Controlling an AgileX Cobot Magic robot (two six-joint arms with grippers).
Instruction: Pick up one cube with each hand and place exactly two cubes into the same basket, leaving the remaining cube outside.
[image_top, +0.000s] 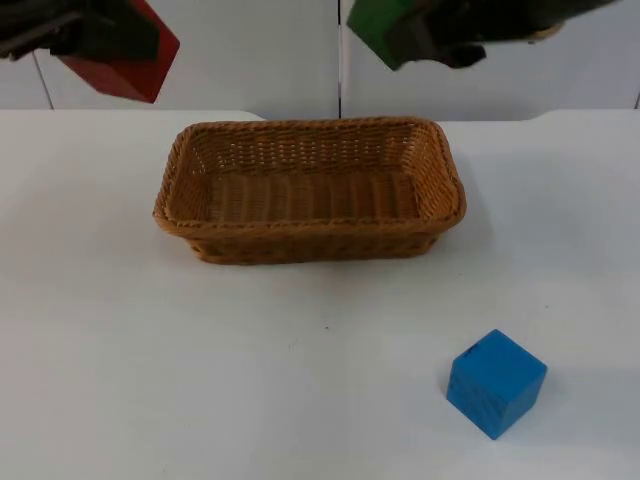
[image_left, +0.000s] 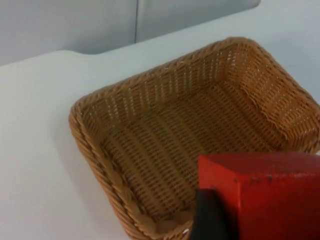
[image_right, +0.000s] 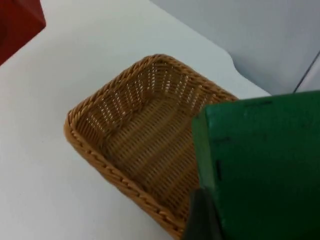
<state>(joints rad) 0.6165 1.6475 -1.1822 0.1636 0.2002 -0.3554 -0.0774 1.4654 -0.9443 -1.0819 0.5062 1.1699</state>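
Matte black throughout. Left hand, beyond the far left corner of the basket: blocky black housing, flat faces, hard edges. Right hand, beyond the basket's far right corner: same black, chunkier, built of stepped blocks, with a small tan patch on the arm behind. From the wrists, a smooth black left fingertip with a rounded end, and a narrow, dark, tapering right fingertip.

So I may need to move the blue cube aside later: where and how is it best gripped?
Probably from straight above, closing on two opposite vertical faces of the blue cube. It sits flat on the table, turned corner-on to the camera, so the end effector should rotate to match its faces.
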